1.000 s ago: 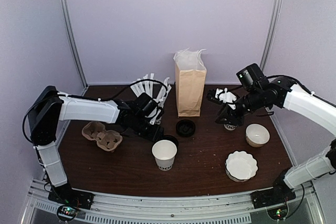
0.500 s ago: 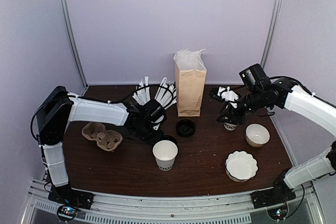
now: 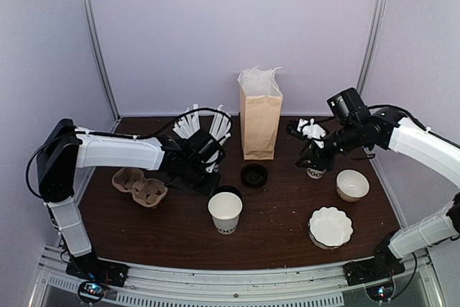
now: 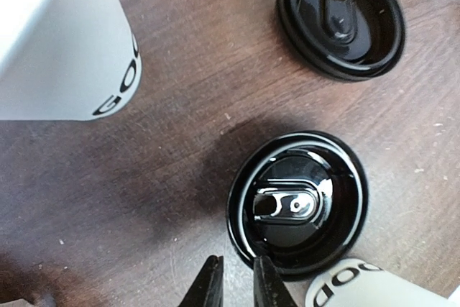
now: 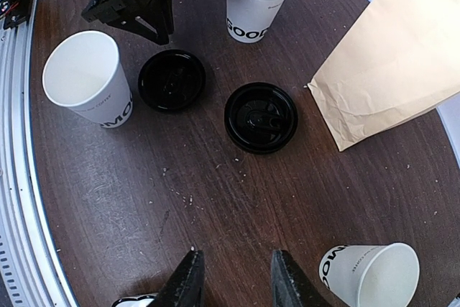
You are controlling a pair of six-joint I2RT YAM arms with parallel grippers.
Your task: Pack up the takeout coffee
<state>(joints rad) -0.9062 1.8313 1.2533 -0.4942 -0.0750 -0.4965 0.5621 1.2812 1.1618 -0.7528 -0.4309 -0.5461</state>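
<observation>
Lid [image 4: 295,203] rim sits just beyond near-closed, empty left pincer [image 4: 237,264]; right pincer [image 5: 237,257] spread.

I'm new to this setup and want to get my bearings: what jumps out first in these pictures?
The tan paper bag standing upright at the back middle of the table stands out most. In front of it one black lid lies loose, and a second black lid sits beside an open white cup, with the left arm's jaws nearly closed at that lid's rim.
</observation>
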